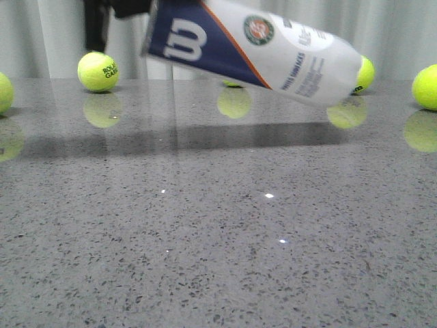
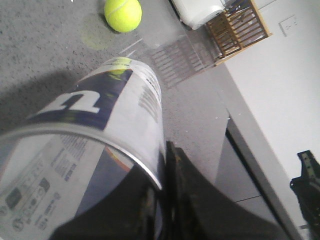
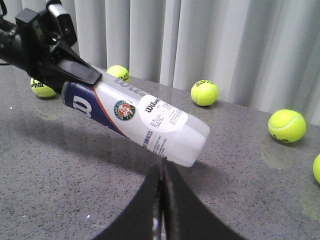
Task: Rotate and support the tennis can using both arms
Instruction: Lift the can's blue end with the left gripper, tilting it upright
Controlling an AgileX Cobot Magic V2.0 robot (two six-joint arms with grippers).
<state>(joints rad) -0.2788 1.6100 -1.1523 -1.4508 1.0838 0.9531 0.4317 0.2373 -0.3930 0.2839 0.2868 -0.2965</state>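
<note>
My left gripper (image 3: 75,70) clamps the metal-rimmed end of the tall translucent-white plastic tennis can (image 1: 252,51), held tilted above the grey speckled bench (image 1: 218,260). My right gripper (image 3: 161,200), fingers pressed together and empty, sits away from its far end; I should part them and cradle that end before turning. Counted: one can, five yellow-green tennis balls (image 3: 287,125).

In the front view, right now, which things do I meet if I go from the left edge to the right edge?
Tennis ball cut by the left edge → tennis ball with black print → the tennis can, held tilted above the table → tennis ball at the right edge. I leave out the two balls partly hidden behind the can.
</note>
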